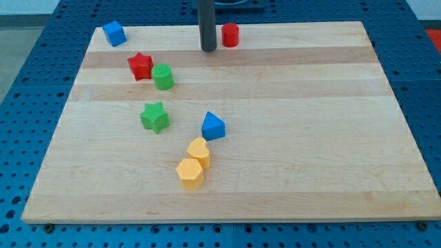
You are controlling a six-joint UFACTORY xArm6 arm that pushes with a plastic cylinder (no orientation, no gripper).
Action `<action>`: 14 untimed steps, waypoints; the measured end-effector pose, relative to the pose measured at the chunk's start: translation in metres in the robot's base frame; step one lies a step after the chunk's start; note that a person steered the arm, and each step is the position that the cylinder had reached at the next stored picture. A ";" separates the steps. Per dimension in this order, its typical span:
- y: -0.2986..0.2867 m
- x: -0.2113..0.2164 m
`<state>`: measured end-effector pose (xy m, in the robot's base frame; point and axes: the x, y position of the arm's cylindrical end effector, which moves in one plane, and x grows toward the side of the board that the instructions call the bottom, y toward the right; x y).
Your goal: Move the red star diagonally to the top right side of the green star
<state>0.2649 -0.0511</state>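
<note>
The red star (pixel 140 66) lies at the board's upper left, touching a green cylinder (pixel 163 77) at its lower right. The green star (pixel 155 117) lies below them, left of centre. My tip (pixel 208 49) is the end of the dark rod at the view's top centre, well to the right of the red star and just left of a red cylinder (pixel 230 34). It touches no block.
A blue block (pixel 114 33) sits at the top left corner. A blue triangular block (pixel 213 126) lies near the centre. A yellow heart (pixel 199 151) and a yellow hexagon (pixel 189 173) touch each other below it. The wooden board (pixel 331 138) rests on a blue pegboard.
</note>
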 end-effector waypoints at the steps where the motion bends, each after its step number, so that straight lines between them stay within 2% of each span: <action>1: -0.001 0.000; 2: -0.001 0.001; 3: -0.005 0.034; 4: -0.041 0.039; 6: -0.098 0.008; 8: -0.201 0.059; 9: -0.145 0.071; 10: -0.049 0.072; 11: -0.016 0.072; 13: -0.147 0.072; 14: -0.175 0.051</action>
<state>0.3157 -0.2261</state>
